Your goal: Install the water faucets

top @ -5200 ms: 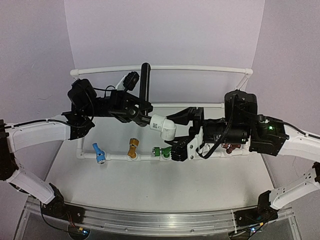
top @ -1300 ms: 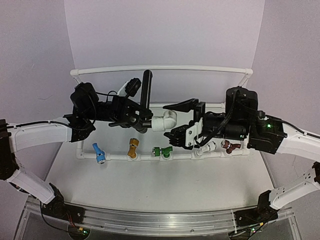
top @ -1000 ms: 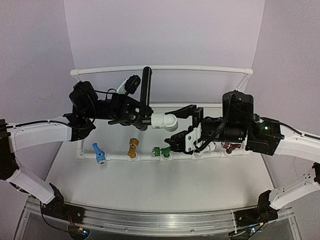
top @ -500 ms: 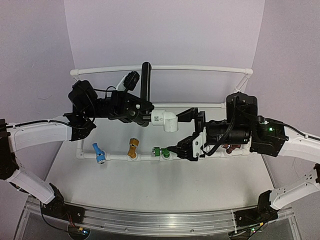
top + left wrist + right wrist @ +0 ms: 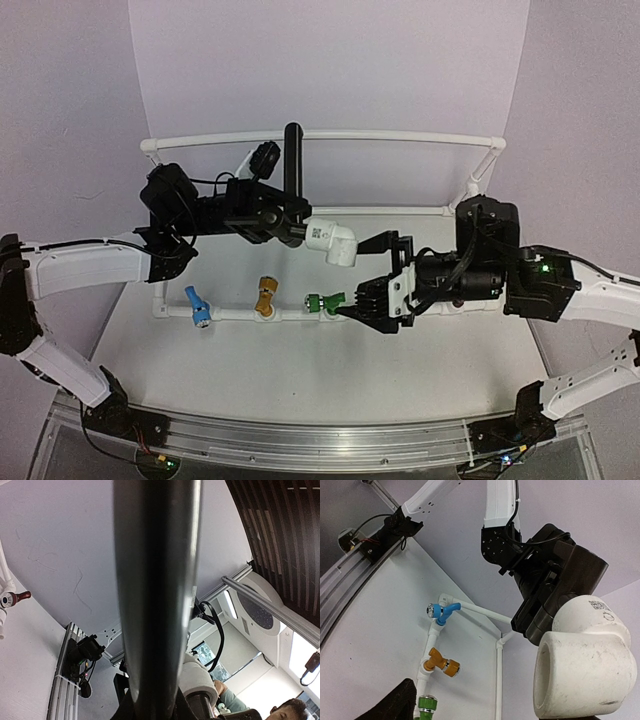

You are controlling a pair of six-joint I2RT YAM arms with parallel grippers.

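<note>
The left gripper point(image 5: 280, 215) stays clamped on the dark grey-black plastic faucet point(image 5: 293, 165), long lever upright, held above the white pipe frame point(image 5: 400, 137). The right gripper point(image 5: 355, 280), around the white elbow fitting point(image 5: 336, 242) a second ago, has backed off with jaws open. It is likely resetting for another twist.

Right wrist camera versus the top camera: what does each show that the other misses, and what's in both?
Only right wrist: the open mouth of the white fitting. Only top: the right gripper seen whole, open. Both: that fitting, the long lever of the black faucet, the blue faucet, yellow faucet and green faucet.
</note>
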